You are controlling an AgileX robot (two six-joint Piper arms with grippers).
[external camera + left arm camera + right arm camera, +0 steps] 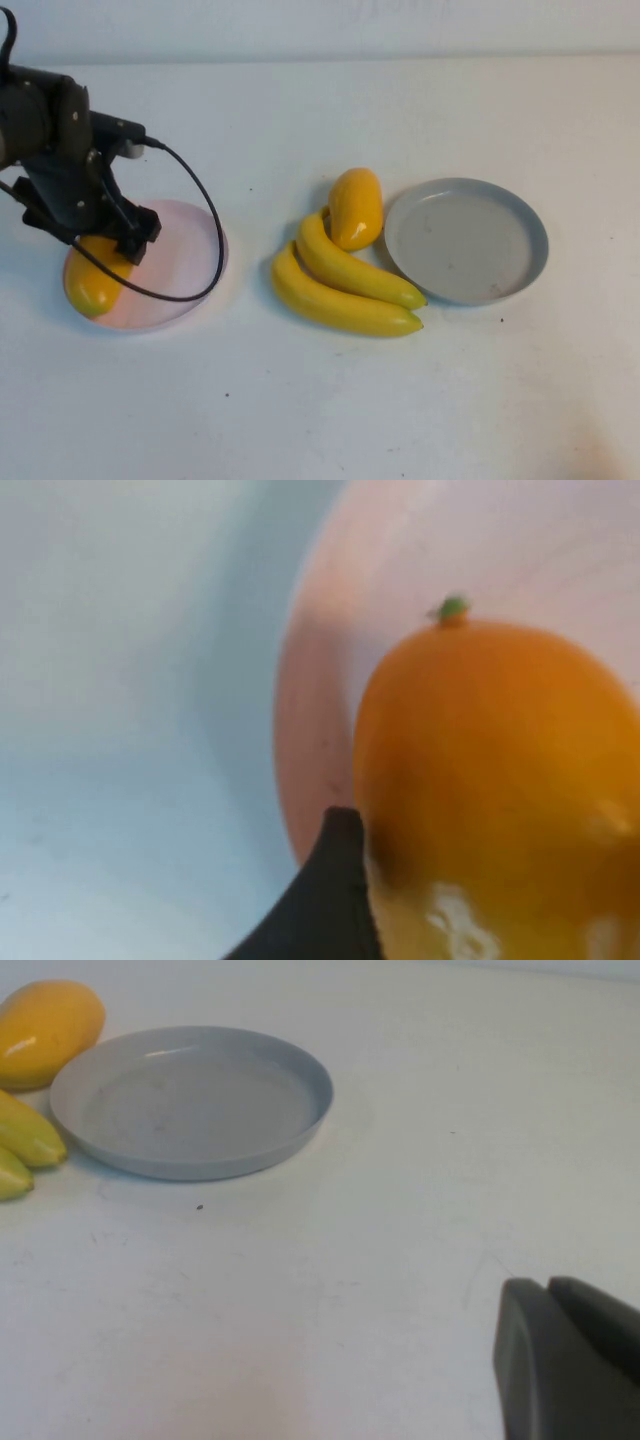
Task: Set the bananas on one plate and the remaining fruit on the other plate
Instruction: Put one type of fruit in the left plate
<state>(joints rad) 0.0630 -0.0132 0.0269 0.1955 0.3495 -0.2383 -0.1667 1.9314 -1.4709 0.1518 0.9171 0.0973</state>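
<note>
One mango-like fruit [92,285] lies on the left part of the pale pink plate [185,265]. My left gripper [110,250] hangs right over it, open, one dark finger [335,880] beside the fruit [500,780], which fills the left wrist view on the pink plate [330,680]. The second fruit [356,207] lies mid-table against two bananas [340,300] [350,265]. To their right is the grey-blue plate [465,240], with nothing on it. My right gripper [548,1285] is shut and out of the high view, hovering near that plate [190,1100].
A black cable [205,215] loops from the left arm across the pink plate. The right wrist view catches the second fruit [45,1025] and two banana tips [25,1130] beside the grey-blue plate. White tabletop surrounds everything.
</note>
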